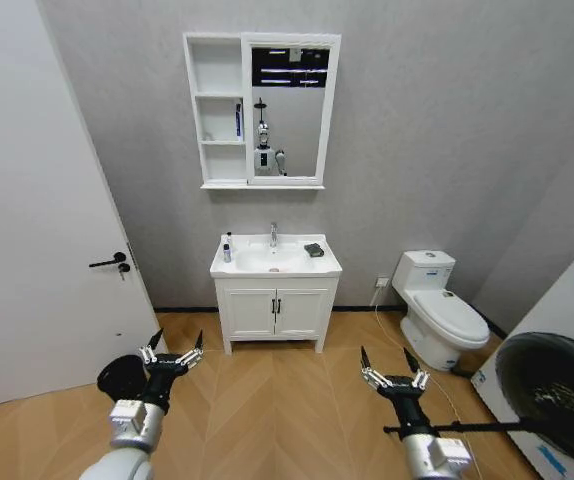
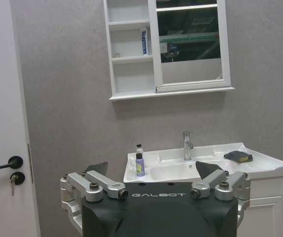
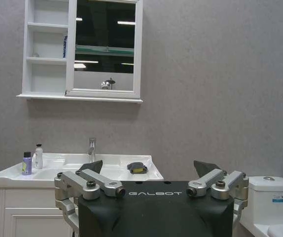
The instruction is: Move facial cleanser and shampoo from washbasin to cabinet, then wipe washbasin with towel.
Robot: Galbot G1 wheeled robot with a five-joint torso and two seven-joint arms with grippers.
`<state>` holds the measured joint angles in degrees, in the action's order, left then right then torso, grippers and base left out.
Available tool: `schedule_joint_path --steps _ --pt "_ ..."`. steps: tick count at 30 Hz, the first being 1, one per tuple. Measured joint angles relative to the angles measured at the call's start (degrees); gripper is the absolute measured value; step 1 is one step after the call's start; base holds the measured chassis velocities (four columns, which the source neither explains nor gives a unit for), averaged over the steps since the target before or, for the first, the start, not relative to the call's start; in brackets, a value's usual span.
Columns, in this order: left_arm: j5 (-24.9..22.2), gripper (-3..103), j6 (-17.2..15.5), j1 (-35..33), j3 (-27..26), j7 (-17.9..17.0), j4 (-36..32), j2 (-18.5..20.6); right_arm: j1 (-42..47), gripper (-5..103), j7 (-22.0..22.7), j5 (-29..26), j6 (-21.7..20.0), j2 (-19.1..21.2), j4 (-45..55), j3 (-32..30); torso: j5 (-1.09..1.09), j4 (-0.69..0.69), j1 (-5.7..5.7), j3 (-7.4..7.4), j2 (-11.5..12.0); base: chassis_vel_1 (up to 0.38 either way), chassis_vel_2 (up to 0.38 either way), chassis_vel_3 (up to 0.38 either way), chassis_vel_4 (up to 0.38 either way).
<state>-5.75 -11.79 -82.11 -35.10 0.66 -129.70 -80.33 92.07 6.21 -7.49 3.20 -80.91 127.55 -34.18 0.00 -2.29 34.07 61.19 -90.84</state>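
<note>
Left gripper (image 1: 172, 352): lower left of the head view, held low over the wood floor (image 1: 277, 400), well short of the vanity; fingers spread apart, nothing between them.
Right gripper (image 1: 394, 368): lower right of the head view, level with its partner, also spread wide and empty.
Washbasin (image 1: 247, 268): centre of the head view, on the white two-door vanity (image 1: 275, 310), chrome tap (image 1: 273, 234) at the back.
Bottles: two small ones stand close together on the basin's left rim, a white bottle (image 3: 38, 156) and a purple bottle (image 3: 27, 163); which is cleanser and which shampoo cannot be read.
Towel (image 1: 314, 250): dark folded cloth on the basin's right rim, apart from the bottles.
Cabinet (image 1: 217, 110): upper centre of the head view, three open shelves joined to a mirror (image 1: 287, 110); a blue-and-white tube (image 2: 144, 40) already stands on the middle shelf.
Progress: judged barely begun, since both bottles sit on the basin and the towel looks untouched.
Risk, bottles: they stand nearly touching, so fingers closing on one may well tip the other into the bowl.
Risk, shelf: the shelves hang high above the basin; a long reach could clip the shelf edge or nudge the tube.
Risk, approach: the toilet (image 1: 437, 310) and a washing machine (image 1: 557, 380) crowd the right, so a wide drive could brush them.
</note>
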Motion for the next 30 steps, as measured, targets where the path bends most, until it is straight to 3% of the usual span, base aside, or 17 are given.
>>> schedule_joint_path --steps 21,30 --pt "0.12 98 -0.41 -0.86 0.01 0.15 -0.02 -0.39 -0.49 100 -1.36 -0.88 1.65 -0.01 -1.67 0.6 0.0 0.0 -0.01 0.0 0.0 0.0 0.0 0.0 0.0" --pt "0.08 98 -0.41 -0.31 0.76 0.23 0.77 -0.61 0.44 100 -1.37 -0.53 1.79 0.12 -0.25 0.25 -0.01 0.0 -0.02 0.0 -0.01 -0.103 0.098 0.119 -0.109"
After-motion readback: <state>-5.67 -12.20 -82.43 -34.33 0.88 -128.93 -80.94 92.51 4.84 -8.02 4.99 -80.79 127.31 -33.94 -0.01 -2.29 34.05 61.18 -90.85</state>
